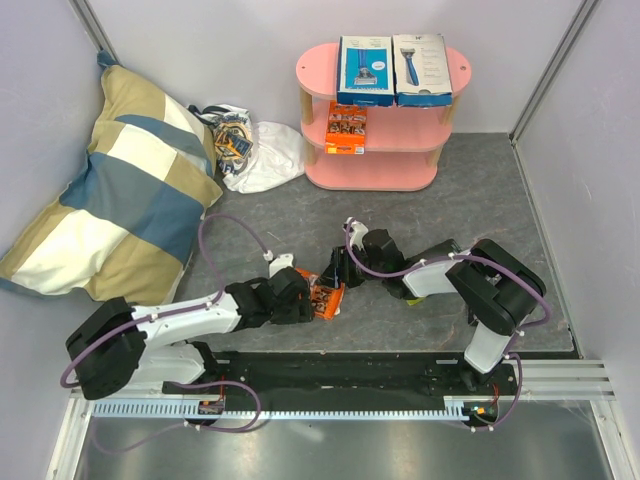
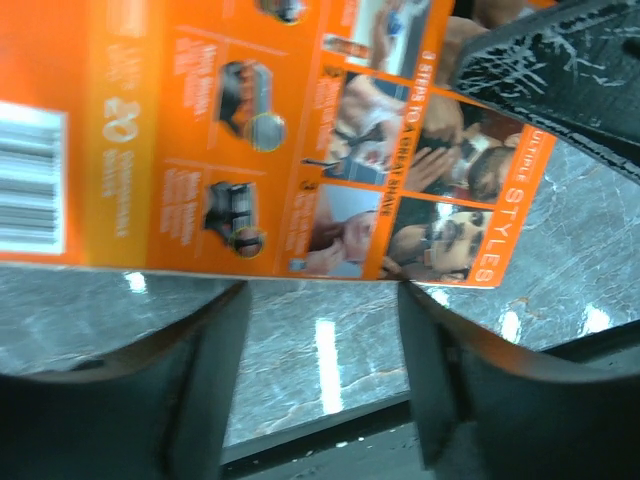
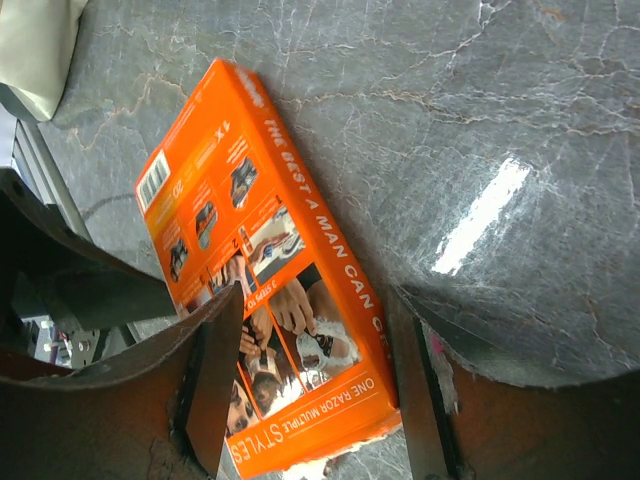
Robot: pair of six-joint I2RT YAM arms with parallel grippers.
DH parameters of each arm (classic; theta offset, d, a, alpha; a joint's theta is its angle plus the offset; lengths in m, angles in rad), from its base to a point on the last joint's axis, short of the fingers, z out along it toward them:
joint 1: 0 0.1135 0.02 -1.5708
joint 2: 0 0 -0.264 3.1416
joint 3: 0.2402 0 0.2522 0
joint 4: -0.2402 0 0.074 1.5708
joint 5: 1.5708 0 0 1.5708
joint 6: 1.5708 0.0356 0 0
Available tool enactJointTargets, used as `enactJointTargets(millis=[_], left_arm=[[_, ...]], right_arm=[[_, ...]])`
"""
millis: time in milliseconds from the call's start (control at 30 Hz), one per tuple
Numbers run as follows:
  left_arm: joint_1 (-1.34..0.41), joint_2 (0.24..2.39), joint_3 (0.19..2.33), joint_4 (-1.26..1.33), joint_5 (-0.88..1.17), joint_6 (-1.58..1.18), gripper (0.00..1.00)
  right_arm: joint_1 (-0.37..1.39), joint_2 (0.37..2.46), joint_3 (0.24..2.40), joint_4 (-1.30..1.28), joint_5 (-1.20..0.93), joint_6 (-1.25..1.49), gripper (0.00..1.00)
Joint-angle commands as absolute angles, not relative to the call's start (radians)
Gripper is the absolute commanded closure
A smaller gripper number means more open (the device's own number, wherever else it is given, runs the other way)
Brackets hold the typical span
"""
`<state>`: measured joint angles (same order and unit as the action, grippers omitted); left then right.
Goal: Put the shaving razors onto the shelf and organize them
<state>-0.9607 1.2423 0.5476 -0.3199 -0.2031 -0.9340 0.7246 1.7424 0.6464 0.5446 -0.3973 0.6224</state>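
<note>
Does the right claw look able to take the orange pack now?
Likely yes: the pack sits between the fingers of the right claw; the left claw stands open over its far edge.

Orange razor pack (image 3: 270,300) fills the gap between my right fingers (image 3: 210,390). My left gripper (image 1: 306,302) is over its far edge, so it's tight there. Grey mat (image 1: 480,190) up to the pink shelf (image 1: 315,70) is open. The top board is taken by the blue box (image 1: 364,70) and white box (image 1: 422,70). Middle tier has an orange card (image 1: 346,128) at its left, right part free. Pillow (image 1: 110,180) and white bag (image 1: 262,155) block the left.
</note>
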Motion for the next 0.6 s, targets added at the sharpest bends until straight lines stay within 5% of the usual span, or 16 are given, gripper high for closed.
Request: enactJointTargets(millis=[0, 567], left_arm=[[-0.910, 1.178, 0.534, -0.198, -0.362, -0.939, 0.25], [-0.773, 1.175, 0.440, 0.037, -0.247, -0.897, 0.19]], right_arm=[[0.775, 1.756, 0.641, 0.420, -0.540, 0.689, 0.34], [0.775, 1.766, 0.621, 0.414, -0.534, 0.676, 0.35]])
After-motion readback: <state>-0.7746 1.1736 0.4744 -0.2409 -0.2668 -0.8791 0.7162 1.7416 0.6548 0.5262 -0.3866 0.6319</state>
